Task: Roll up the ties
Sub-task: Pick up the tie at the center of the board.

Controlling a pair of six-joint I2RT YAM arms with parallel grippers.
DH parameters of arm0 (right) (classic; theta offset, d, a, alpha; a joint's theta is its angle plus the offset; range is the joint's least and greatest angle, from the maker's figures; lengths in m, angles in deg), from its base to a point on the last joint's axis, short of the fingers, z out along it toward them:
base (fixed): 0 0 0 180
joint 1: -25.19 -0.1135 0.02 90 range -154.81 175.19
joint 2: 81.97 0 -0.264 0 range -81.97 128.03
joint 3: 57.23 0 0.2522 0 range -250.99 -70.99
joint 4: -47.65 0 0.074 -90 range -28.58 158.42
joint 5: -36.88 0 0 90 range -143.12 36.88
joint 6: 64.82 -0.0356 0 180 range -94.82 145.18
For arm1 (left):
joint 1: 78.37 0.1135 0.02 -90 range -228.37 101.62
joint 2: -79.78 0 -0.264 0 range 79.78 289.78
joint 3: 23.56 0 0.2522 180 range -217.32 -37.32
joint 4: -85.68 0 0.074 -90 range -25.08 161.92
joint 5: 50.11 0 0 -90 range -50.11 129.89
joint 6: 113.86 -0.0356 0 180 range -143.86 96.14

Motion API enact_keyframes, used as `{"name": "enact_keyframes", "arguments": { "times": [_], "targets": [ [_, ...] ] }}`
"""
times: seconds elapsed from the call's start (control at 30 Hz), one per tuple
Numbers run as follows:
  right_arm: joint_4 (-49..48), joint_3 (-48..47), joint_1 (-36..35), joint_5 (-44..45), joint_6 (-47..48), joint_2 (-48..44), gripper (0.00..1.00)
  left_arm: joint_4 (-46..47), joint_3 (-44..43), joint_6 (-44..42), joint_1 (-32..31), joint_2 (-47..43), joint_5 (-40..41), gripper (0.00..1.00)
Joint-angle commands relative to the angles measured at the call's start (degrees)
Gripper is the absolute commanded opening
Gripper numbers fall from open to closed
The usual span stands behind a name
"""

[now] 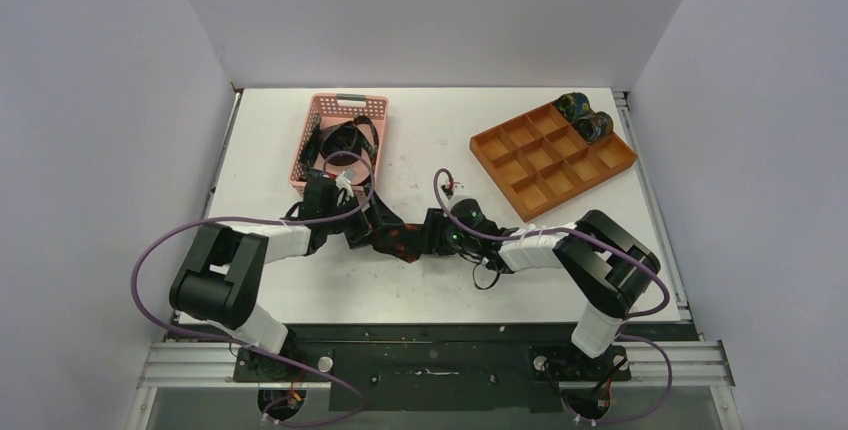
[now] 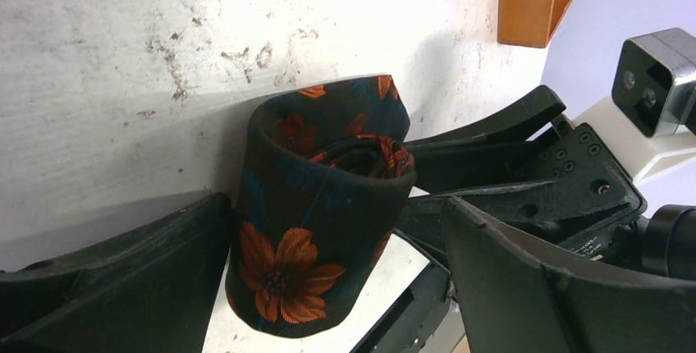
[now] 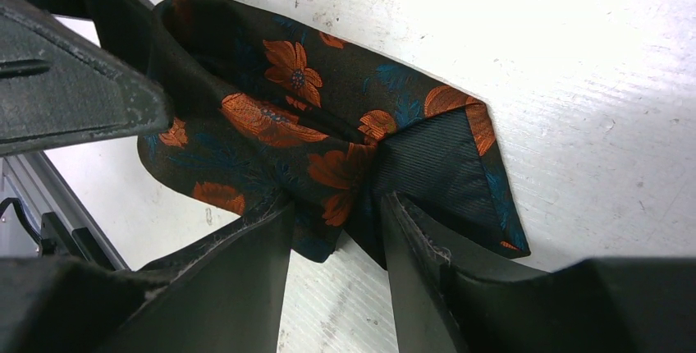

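A dark tie with orange flowers (image 1: 393,241) lies partly rolled on the table between my two grippers. In the left wrist view it stands as a loose roll (image 2: 316,230) between the wide-apart jaws of my left gripper (image 2: 332,205), touching the left finger, with a gap to the right finger. My right gripper (image 3: 338,203) is shut on a bunched fold of the same tie (image 3: 271,115). In the top view my left gripper (image 1: 358,225) and right gripper (image 1: 428,235) face each other. More ties (image 1: 345,140) lie in the pink basket. Two rolled ties (image 1: 585,115) sit in the orange tray.
The pink mesh basket (image 1: 312,110) stands at the back left, just behind my left gripper. The orange compartment tray (image 1: 545,165) lies at the back right; its corner shows in the left wrist view (image 2: 529,0). The right arm's purple cable (image 1: 440,185) loops above the table.
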Motion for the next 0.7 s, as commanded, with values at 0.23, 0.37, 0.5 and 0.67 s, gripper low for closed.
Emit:
{"name": "enact_keyframes", "arguments": {
  "times": [0.23, 0.37, 0.5, 0.67],
  "targets": [
    [2.4, 3.7, 1.5, 0.7, 1.2, 2.3, 0.43, 3.2, -0.8, -2.6, -1.5, 2.7, -2.2, 0.89],
    [2.1, 3.5, 1.6, 0.4, 1.1, 2.5, 0.43, 4.7, 0.0, -2.9, -2.9, 2.8, -3.5, 0.82],
    [2.1, 3.5, 1.6, 0.2, 1.1, 2.4, 0.43, 8.2, 0.1, -1.1, -3.2, 4.9, -5.5, 0.66],
    [2.1, 3.9, 1.7, 0.3, 1.1, 2.0, 0.43, 10.1, 0.4, -0.1, -3.1, 5.2, -6.0, 0.59]
  ]
}}
